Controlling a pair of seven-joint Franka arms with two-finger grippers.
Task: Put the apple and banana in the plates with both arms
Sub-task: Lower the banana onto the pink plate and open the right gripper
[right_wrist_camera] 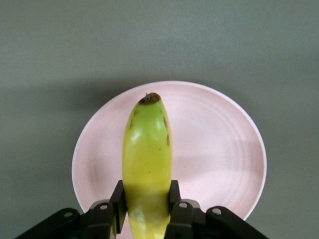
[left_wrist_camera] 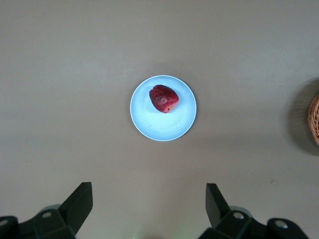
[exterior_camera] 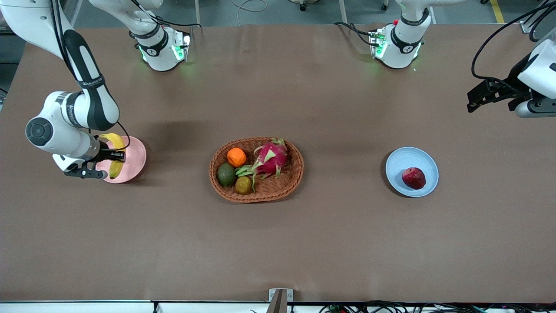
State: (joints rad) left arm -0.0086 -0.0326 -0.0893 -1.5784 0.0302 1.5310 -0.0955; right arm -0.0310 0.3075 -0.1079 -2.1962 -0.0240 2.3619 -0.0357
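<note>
My right gripper (exterior_camera: 114, 157) is shut on the yellow banana (exterior_camera: 116, 141) and holds it over the pale pink plate (exterior_camera: 135, 156) toward the right arm's end of the table. In the right wrist view the banana (right_wrist_camera: 147, 149) sits between the fingers (right_wrist_camera: 117, 201) of the gripper (right_wrist_camera: 146, 204), its tip over the pink plate (right_wrist_camera: 214, 144). I cannot tell whether it touches the plate. The dark red apple (exterior_camera: 413, 178) lies in the light blue plate (exterior_camera: 404, 156). My left gripper (exterior_camera: 473, 102) is open and empty, raised away from them. The left wrist view shows the apple (left_wrist_camera: 163, 98), the blue plate (left_wrist_camera: 169, 127) and the left gripper (left_wrist_camera: 149, 199).
An oval brown wicker basket (exterior_camera: 299, 165) stands mid-table between the plates, holding an orange (exterior_camera: 236, 156), a pink dragon fruit (exterior_camera: 271, 158), an avocado (exterior_camera: 226, 174) and a brownish-green fruit (exterior_camera: 243, 184). The basket's edge (left_wrist_camera: 315, 119) shows in the left wrist view.
</note>
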